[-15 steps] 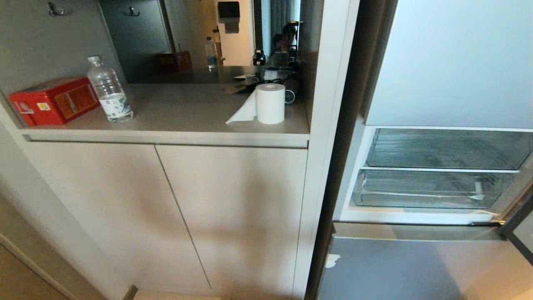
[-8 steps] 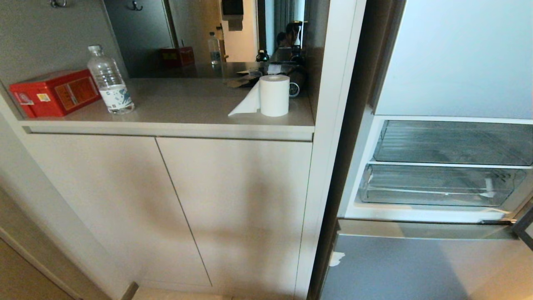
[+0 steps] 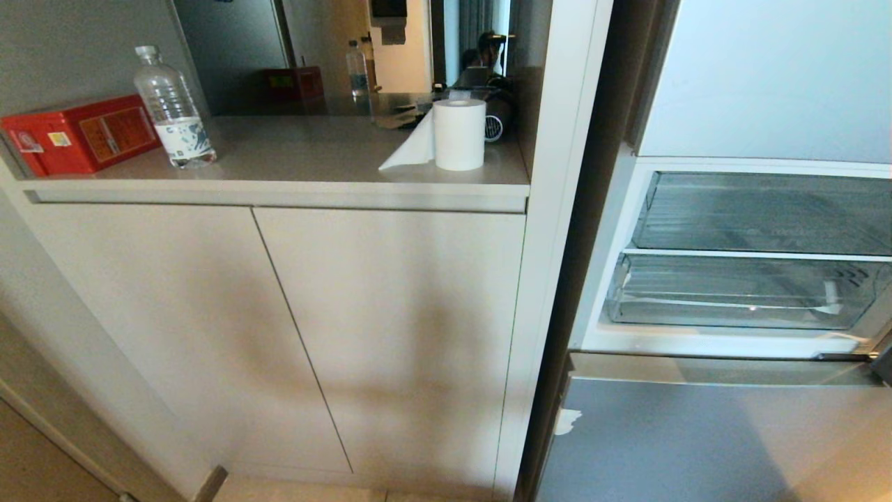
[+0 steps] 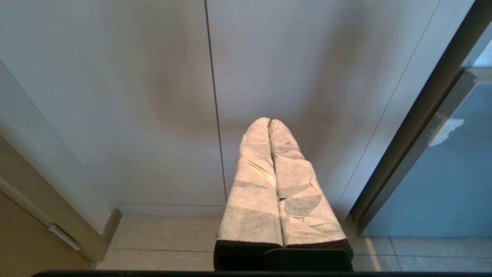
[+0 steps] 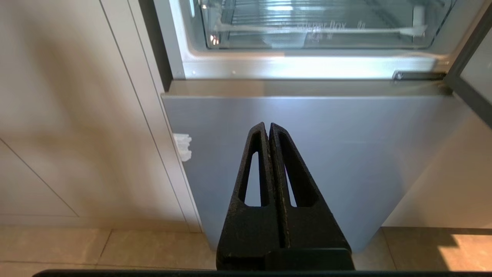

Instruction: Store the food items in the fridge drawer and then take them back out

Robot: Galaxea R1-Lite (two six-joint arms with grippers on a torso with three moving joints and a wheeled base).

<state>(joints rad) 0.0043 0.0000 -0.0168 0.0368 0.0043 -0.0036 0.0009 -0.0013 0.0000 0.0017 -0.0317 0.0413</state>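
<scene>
Two clear drawers stacked inside open fridge compartment, at 3 o'clock in head view: fridge drawer (image 3: pixel 759 213) with ribbed floor on top, lettered drawer (image 3: pixel 732 300) directly beneath. Below both, closed grey-blue lower fridge door (image 5: pixel 307 134). In front of that door, right gripper (image 5: pixel 268 125), black fingers pressed together, empty. Before pale cabinet doors (image 4: pixel 153 96), left gripper (image 4: pixel 269 121), white-wrapped fingers pressed together, gripping nothing. On counter (image 3: pixel 313 150) toward 10 o'clock: paper roll (image 3: pixel 458 134) nearest fridge, then water bottle (image 3: pixel 172 108) just beside red box (image 3: pixel 77 134)
</scene>
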